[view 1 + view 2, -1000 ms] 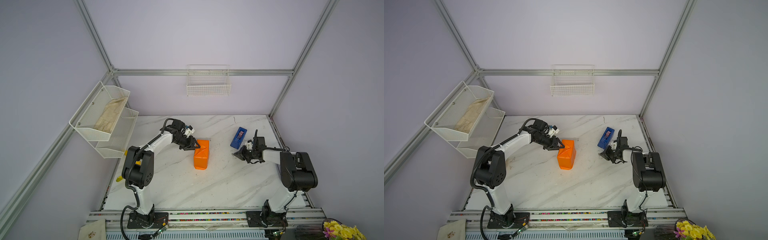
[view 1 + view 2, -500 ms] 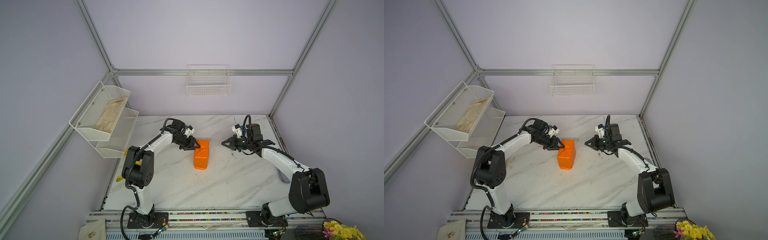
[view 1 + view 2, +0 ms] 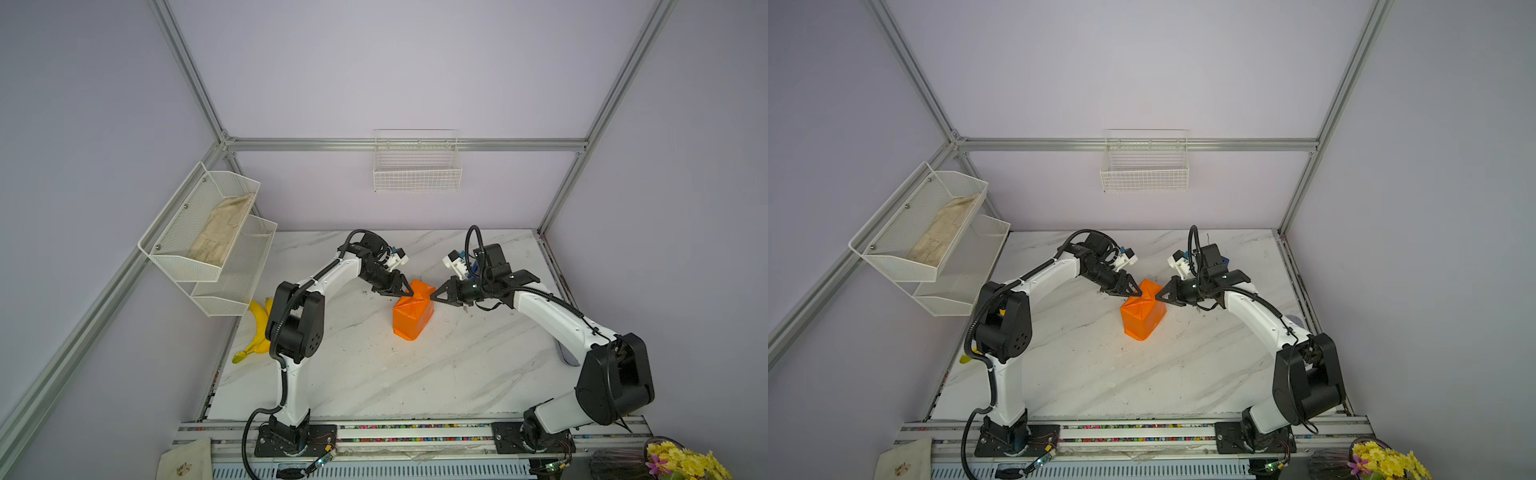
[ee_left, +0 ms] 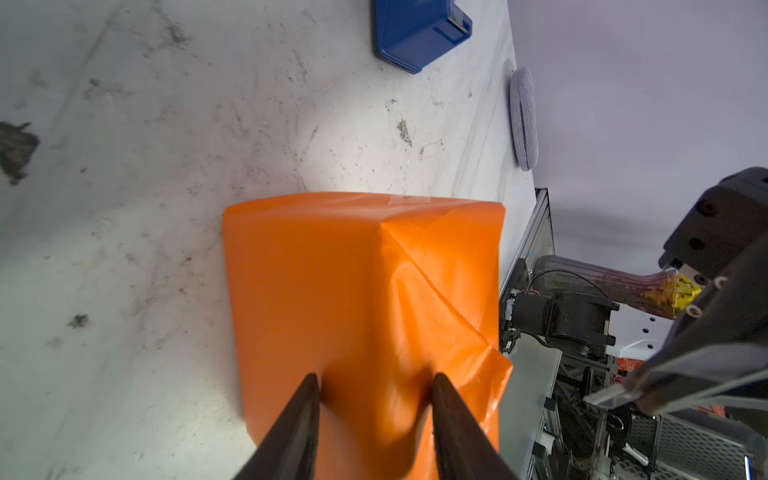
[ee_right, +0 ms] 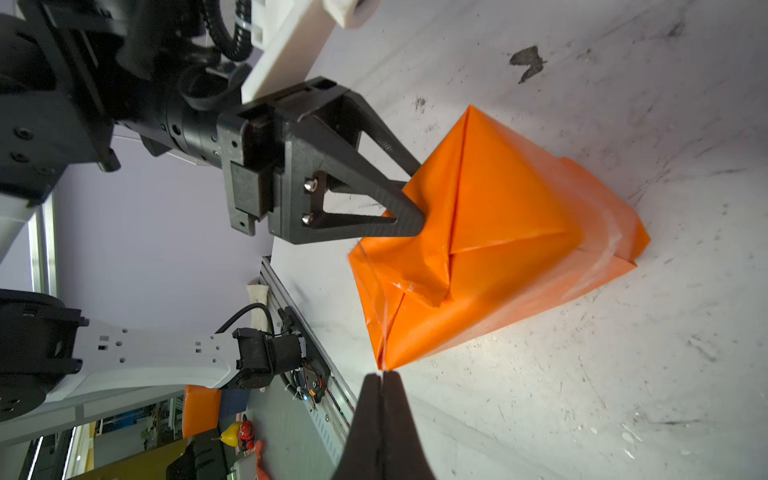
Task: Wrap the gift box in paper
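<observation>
On the marble table (image 3: 374, 374) the gift box lies hidden inside the paper (image 3: 413, 309). My left gripper (image 3: 405, 291) presses its half-parted fingers against the parcel's far end; my right gripper (image 3: 434, 297) (pinched together, nothing visibly held) points at the opposite side.

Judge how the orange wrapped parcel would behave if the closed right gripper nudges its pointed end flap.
The paper looks thin and creased, so that flap would probably crumple rather than resist. The parcel likely shifts little, since the left gripper presses its other end. Its surface looks glossy, so fingertips may slide.
</observation>
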